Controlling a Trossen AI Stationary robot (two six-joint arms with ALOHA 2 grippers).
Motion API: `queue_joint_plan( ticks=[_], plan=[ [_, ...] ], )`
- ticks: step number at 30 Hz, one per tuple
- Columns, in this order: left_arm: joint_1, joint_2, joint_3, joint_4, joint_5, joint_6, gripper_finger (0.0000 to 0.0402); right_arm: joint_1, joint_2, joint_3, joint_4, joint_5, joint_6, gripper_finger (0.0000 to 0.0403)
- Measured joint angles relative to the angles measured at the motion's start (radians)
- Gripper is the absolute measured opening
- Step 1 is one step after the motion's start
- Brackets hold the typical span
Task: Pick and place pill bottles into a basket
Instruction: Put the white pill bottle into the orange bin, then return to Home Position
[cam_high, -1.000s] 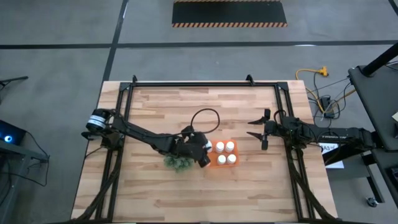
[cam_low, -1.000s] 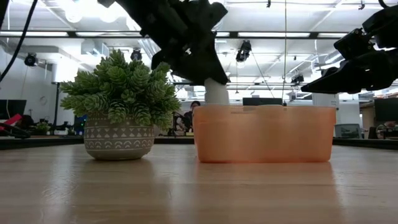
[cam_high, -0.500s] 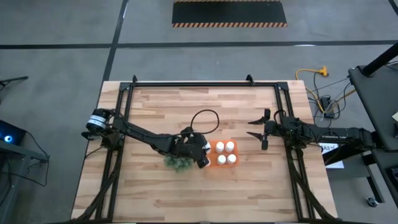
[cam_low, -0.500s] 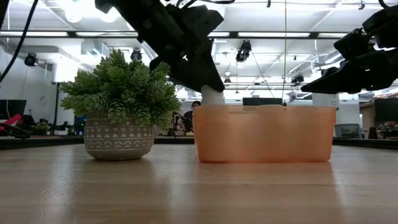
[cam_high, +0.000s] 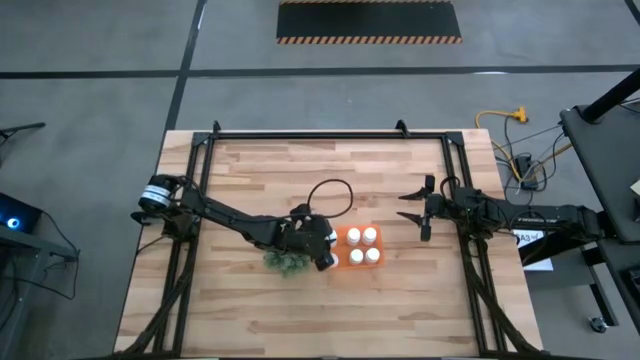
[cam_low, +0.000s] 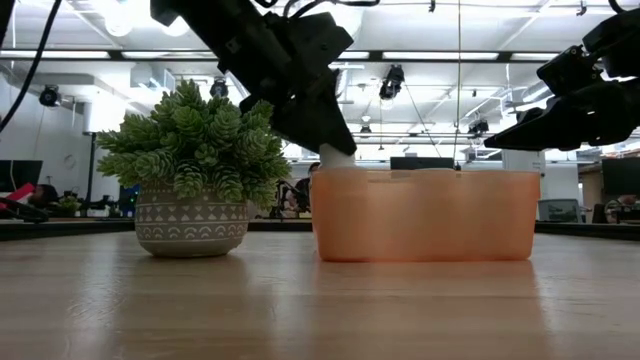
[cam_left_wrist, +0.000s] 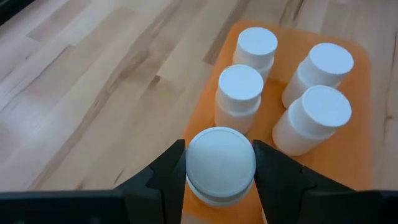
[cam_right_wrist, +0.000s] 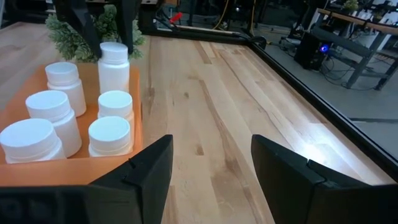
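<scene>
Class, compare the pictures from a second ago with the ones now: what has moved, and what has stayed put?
The left gripper, shut on a pill bottle, has lowered it further into the basket at the end nearest the plant. Five bottles already in the basket, the plant and the open right gripper, waiting beyond the basket, have not moved.

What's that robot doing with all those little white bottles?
It is putting pill bottles into the orange basket. The left gripper is shut on one pill bottle and holds it partly lowered into the basket, next to the potted plant. Five bottles already stand inside the basket. The right gripper waits open above the table, off to the side, holding nothing.
</scene>
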Motion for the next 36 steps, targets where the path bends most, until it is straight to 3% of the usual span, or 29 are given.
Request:
queue_joint_plan(
  ticks=[12, 22, 36],
  plan=[
    [-0.001, 0.026, -0.002, 0.002, 0.002, 0.014, 0.0144, 0.0, 0.0, 0.0, 0.0, 0.0, -0.001, 0.0208],
    [0.0, 0.038, 0.011, 0.018, 0.002, 0.016, 0.0231, 0.001, 0.002, 0.0, 0.0, 0.0, 0.0, 0.0208],
    [0.0, 0.031, 0.026, 0.009, 0.0, 0.018, 0.0238, 0.0, 0.002, 0.0, 0.0, 0.0, 0.0, 0.0208]
  ],
)
